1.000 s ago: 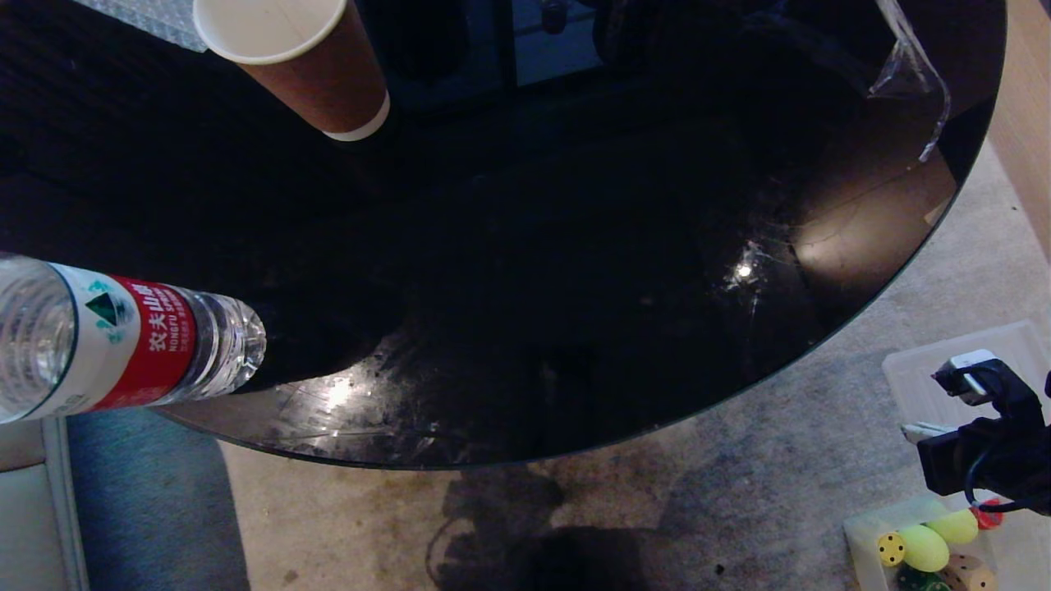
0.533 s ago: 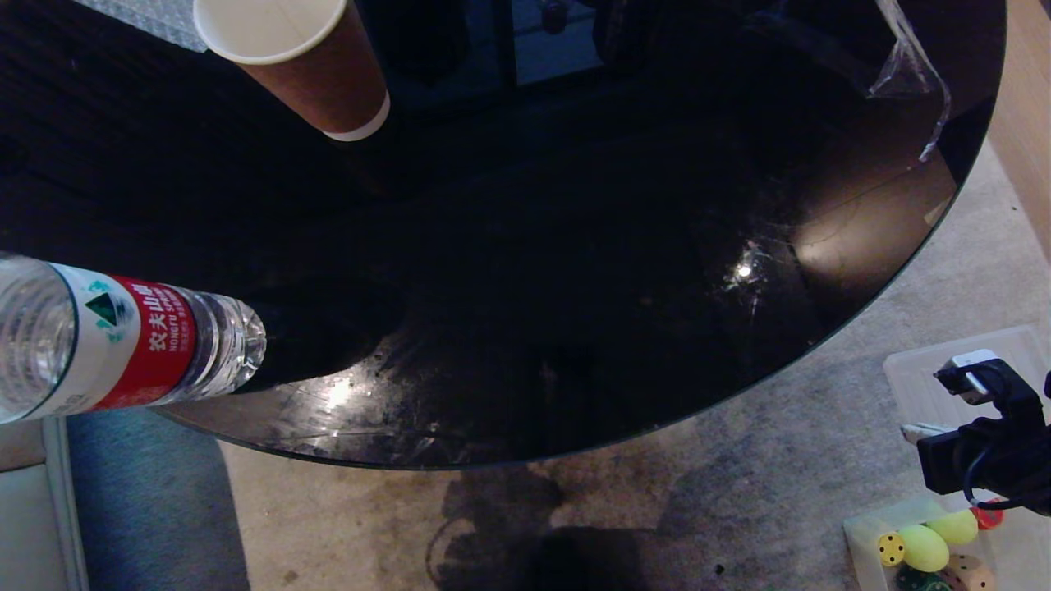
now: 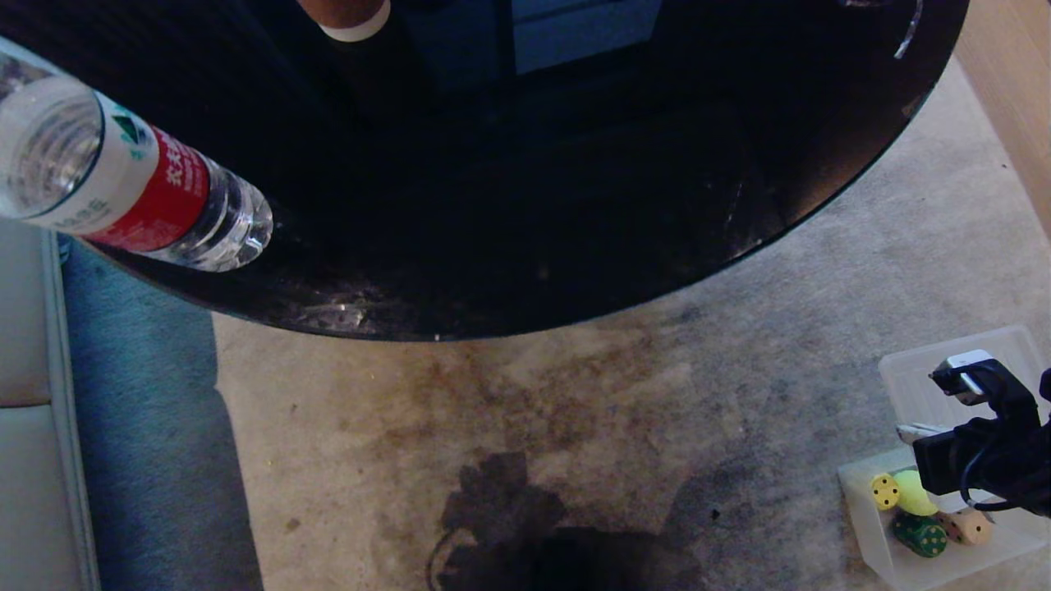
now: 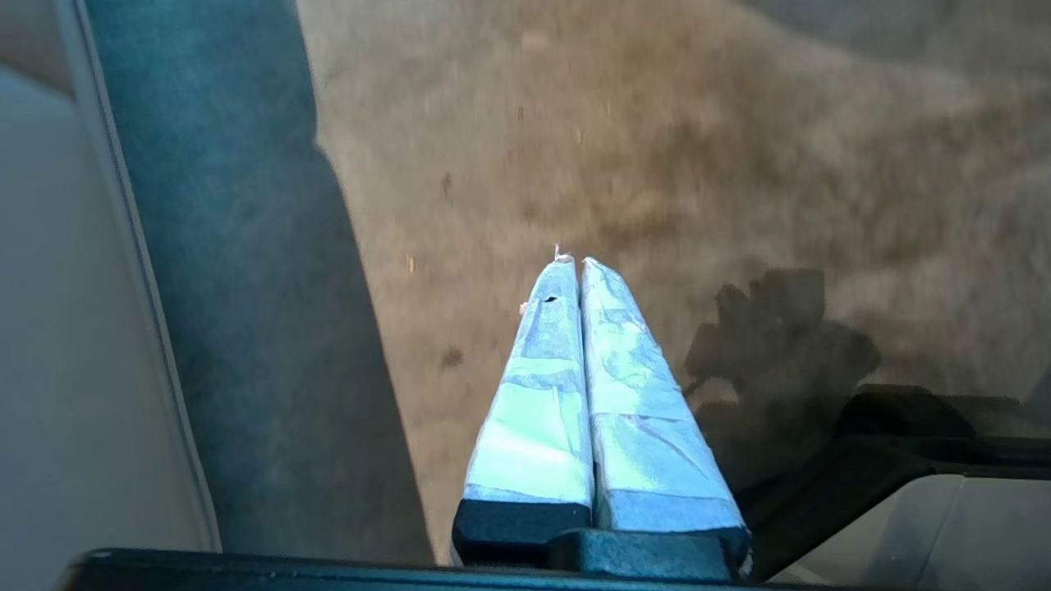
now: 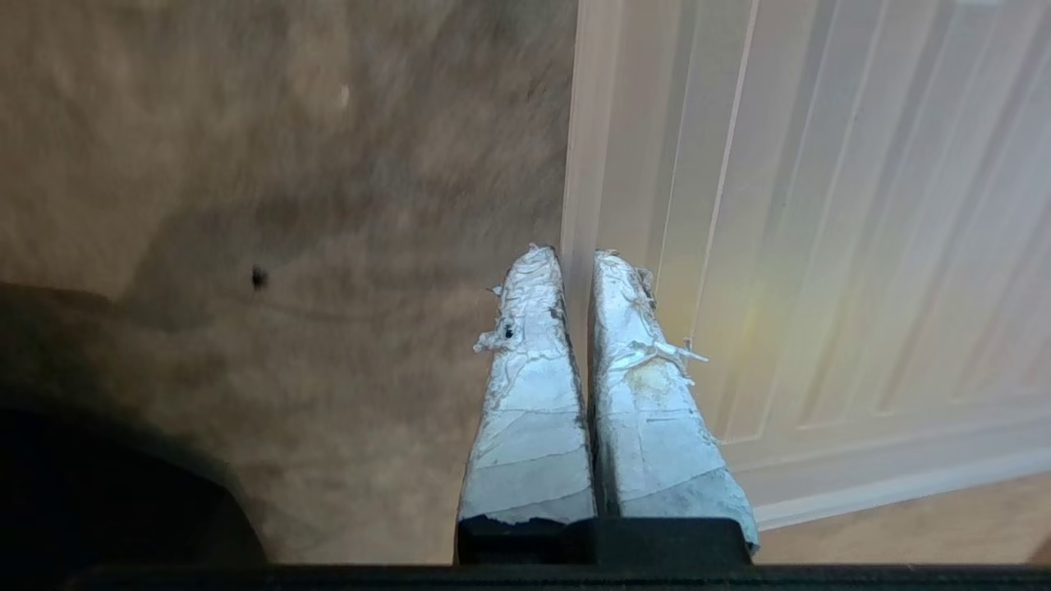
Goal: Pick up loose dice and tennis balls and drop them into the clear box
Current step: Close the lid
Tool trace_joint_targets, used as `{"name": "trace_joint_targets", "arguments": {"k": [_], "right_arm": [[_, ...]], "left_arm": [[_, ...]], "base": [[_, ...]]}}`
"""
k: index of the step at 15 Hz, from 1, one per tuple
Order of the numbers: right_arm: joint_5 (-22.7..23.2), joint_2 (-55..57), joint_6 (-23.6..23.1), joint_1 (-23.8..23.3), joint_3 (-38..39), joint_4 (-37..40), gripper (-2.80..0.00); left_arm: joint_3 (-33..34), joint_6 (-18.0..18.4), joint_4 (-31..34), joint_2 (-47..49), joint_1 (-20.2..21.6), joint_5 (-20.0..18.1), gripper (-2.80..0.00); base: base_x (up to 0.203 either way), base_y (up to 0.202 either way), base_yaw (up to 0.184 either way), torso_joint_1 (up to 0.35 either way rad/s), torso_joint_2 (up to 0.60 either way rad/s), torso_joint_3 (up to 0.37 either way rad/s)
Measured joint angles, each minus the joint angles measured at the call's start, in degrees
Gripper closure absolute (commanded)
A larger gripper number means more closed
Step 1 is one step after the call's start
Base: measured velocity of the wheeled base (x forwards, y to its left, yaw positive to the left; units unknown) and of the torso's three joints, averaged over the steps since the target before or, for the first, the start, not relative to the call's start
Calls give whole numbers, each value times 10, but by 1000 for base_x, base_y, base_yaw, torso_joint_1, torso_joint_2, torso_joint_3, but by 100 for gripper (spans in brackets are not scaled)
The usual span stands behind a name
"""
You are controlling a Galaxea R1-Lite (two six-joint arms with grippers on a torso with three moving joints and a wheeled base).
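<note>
hidden: clear box (image 3: 870,525) and tennis ball (image 3: 907,490) partly behind right arm | cut off: water bottle (image 3: 123,185)

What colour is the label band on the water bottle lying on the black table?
Red and white on the water bottle, with a small green emblem; it shows best in the head view.

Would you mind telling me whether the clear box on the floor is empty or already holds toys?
Not empty: the clear box holds dice and a tennis ball.
</note>
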Motion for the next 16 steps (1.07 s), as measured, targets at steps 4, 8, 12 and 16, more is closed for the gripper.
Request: {"name": "trace_joint_targets", "arguments": {"k": [4,8,12,16], "right_arm": [[-1,0,-1,1,0,-1,0],[-1,0,-2,2,0,-1,0],[-2,0,-2,1,1,-1,0],[-7,16,-5,1,0,-3,0]], "left_arm": [[0,0,0,0,0,0,0],[0,0,0,0,0,0,0],[0,0,0,0,0,0,0],[0,0,0,0,0,0,0]], "base": [[-185,0,0,5,5,2],[-160,0,1,5,4,3],[0,0,0,0,0,0],[0,0,0,0,0,0]]}}
